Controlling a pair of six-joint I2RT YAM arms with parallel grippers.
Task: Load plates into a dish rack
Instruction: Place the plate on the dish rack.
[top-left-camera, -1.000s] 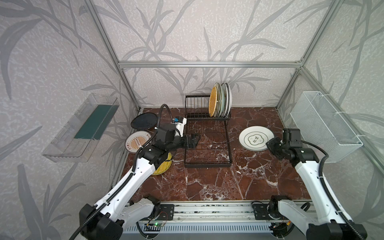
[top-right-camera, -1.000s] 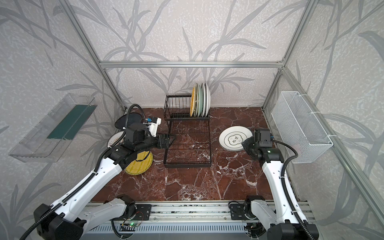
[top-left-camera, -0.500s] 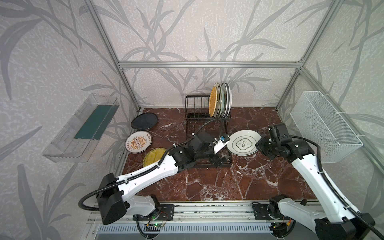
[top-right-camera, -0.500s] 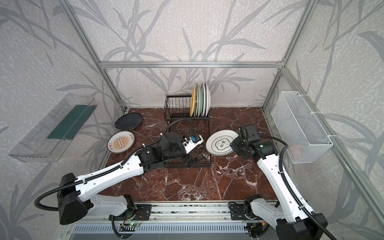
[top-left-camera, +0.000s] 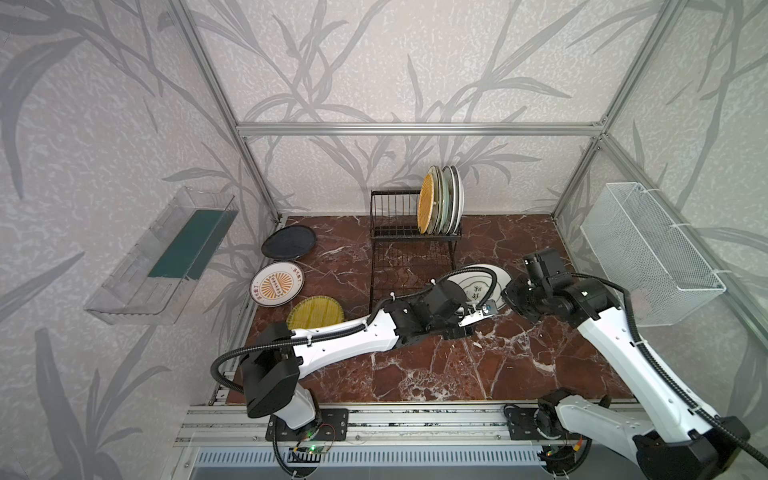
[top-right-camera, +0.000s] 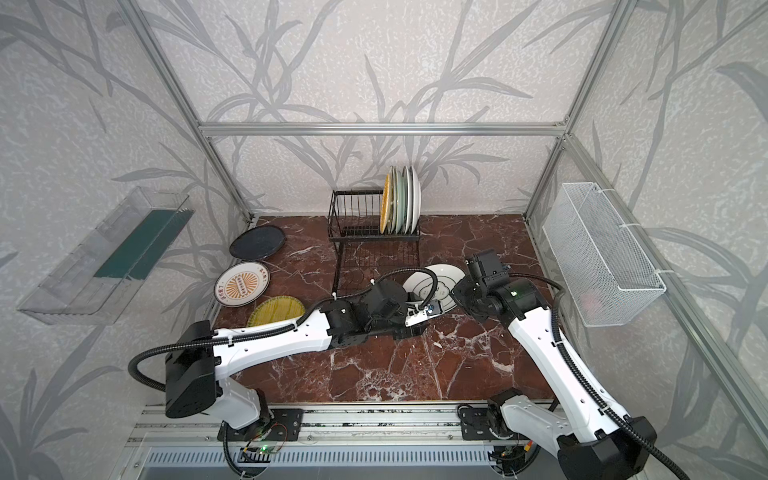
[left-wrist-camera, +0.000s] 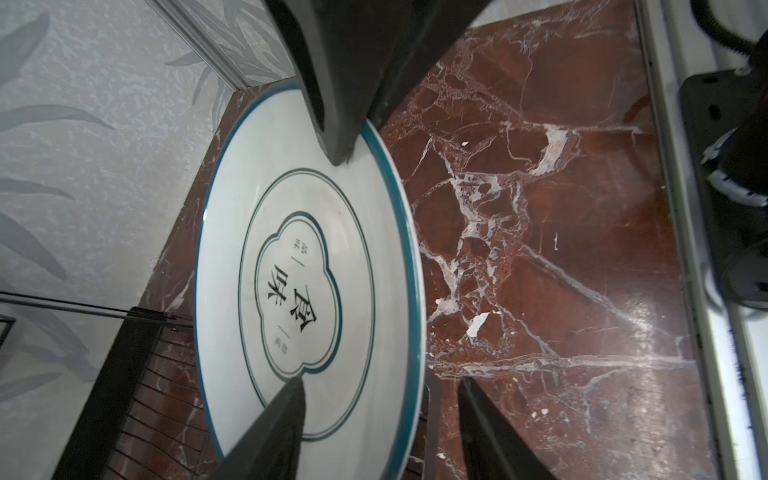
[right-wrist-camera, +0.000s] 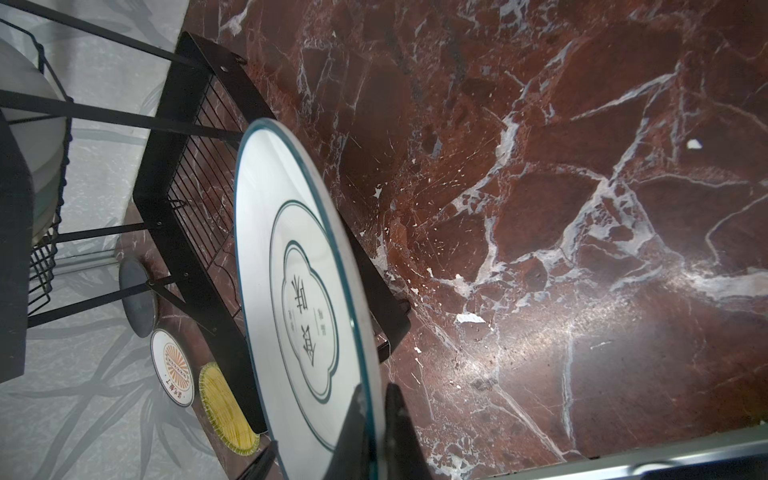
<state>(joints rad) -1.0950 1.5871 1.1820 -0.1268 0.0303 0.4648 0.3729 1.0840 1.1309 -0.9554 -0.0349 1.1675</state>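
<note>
glossy emblem plate pinched at one rim, straddled at the other

the green-emblem plate (left-wrist-camera: 307, 291) is a glossy white round with a teal rim band, two thin rings and a lobed emblem framing black characters. it is held steeply tilted by the front right corner of the dish rack (top-left-camera: 392, 193), over the desk (top-left-camera: 436, 374), whose top is polished red-brown marble veined in white. the right gripper (right-wrist-camera: 376, 390) has its two dark tapered fingers pressed together on the plate's rim. the left gripper (left-wrist-camera: 380, 380) sits astride the opposite rim with its jaws partly spread: one finger lies across the plate's face, and a strip of marble shows between the rim and the other finger

the rack is thin black wire, with a raised slotted section near the desk's back edge and a flat grid tray running forward from it. a tight row of plates (top-left-camera: 446, 203) stands on edge at the right end of the slots, the leftmost one woven-look orange-yellow. along the desk's left edge three lie flat: a matte black plate (top-left-camera: 289, 244) nearest the back corner, then a white sunburst plate (top-left-camera: 277, 284), then a ribbed yellow woven-look plate (top-left-camera: 316, 311)
</note>
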